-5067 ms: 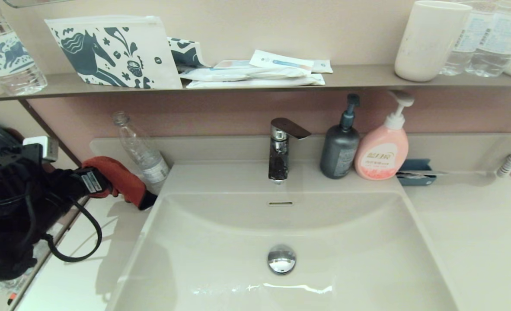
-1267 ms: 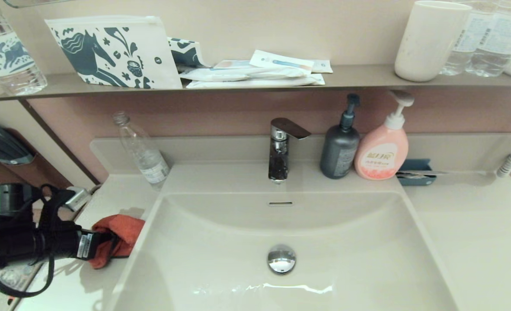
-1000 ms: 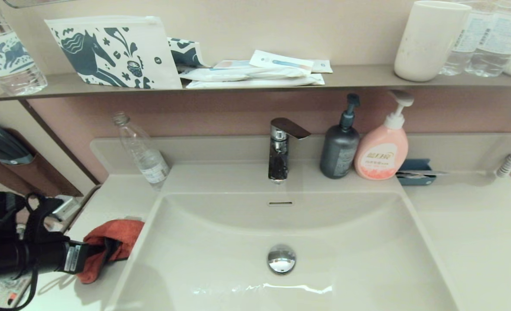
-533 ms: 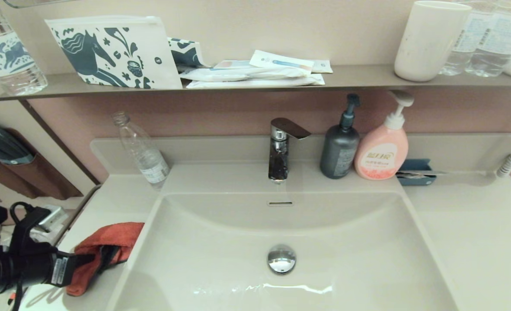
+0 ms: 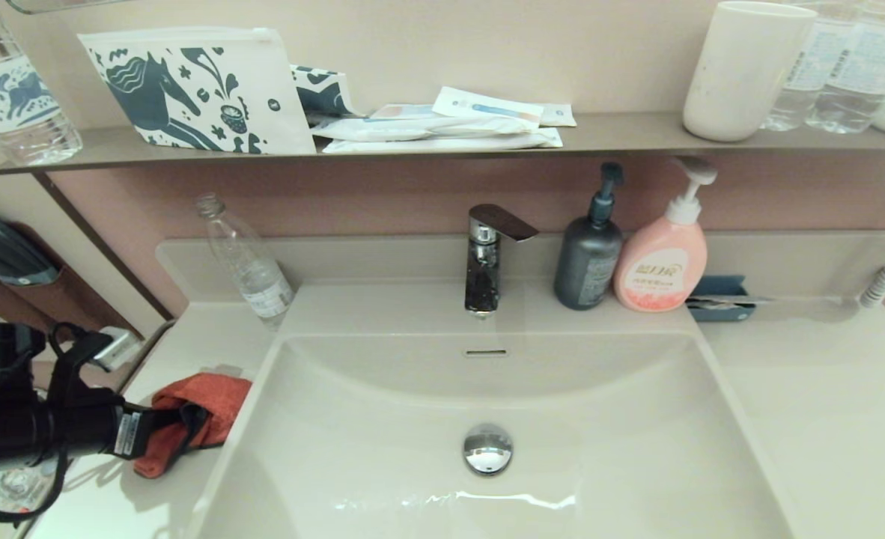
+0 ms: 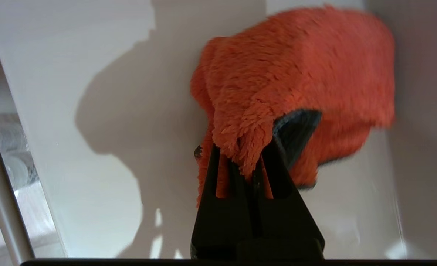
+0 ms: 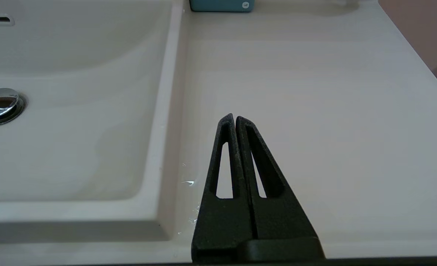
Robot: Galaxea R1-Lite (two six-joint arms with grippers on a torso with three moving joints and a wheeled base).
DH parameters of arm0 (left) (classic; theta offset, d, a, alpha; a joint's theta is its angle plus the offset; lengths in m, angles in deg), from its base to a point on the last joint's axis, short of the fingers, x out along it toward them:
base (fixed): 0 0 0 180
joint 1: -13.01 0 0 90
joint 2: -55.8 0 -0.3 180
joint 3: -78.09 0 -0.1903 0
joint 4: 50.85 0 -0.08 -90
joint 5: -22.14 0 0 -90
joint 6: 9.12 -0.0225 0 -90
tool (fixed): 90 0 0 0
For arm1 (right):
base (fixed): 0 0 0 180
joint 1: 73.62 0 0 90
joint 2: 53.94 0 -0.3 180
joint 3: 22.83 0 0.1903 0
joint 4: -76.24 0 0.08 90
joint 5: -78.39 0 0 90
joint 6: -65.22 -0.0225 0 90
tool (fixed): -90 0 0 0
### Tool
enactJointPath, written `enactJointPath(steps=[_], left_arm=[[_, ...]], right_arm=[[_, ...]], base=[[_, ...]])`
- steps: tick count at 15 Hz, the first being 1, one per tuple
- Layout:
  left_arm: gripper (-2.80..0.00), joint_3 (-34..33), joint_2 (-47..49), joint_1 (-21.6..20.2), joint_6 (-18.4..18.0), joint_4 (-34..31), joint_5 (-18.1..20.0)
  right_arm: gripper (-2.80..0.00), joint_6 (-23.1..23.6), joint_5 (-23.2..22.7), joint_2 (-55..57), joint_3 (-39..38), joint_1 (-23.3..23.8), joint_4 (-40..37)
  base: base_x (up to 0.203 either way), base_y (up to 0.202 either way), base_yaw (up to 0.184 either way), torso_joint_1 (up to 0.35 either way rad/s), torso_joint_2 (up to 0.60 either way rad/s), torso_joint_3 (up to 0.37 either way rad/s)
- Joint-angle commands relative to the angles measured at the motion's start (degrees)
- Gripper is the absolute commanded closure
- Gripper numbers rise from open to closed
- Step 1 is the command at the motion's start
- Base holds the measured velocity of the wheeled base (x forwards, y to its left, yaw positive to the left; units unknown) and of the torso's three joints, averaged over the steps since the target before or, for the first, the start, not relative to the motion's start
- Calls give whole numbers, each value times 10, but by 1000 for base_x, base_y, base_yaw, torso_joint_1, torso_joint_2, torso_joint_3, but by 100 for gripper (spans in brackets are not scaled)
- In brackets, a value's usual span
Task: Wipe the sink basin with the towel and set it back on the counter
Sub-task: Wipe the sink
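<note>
This is a bathroom: a cream-white counter (image 5: pixel 824 389) moulded in one piece with a sink basin (image 5: pixel 382 419), a chrome faucet (image 5: pixel 487 258), two pump soap bottles (image 5: pixel 660 258) beside it, and a wall shelf (image 5: pixel 622 133) carrying a cup (image 5: pixel 746 71) and toiletry packets (image 5: pixel 442 123).

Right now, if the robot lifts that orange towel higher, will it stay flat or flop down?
Probably flop. The towel looks fluffy and bunched, and it already droops around the left gripper, whose fingers are shut on one fold. It seems light: a small pinch carries it. It likely won't slip easily, since the shaggy pile gives grip, but loose corners may drag on the counter.
</note>
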Motion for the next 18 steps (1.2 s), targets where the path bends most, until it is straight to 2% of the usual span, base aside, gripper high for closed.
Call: enactJointPath(steps=[1, 4, 10, 13, 18], left_arm=[[0, 28, 34, 16, 34, 21, 2], [0, 57, 59, 45, 92, 66, 0], [0, 122, 121, 71, 143, 122, -3], [0, 179, 144, 88, 185, 125, -5], [0, 256, 187, 106, 198, 125, -17]], right_arm=[[0, 0, 0, 1, 0, 0, 0], [0, 0, 0, 1, 0, 0, 0], [0, 0, 0, 1, 0, 0, 0], [0, 0, 0, 1, 0, 0, 0], [0, 0, 0, 1, 0, 0, 0]], base=[[0, 0, 0, 0, 0, 0], [0, 0, 0, 0, 0, 0], [0, 0, 0, 0, 0, 0], [0, 0, 0, 0, 0, 0], [0, 0, 0, 0, 0, 0]])
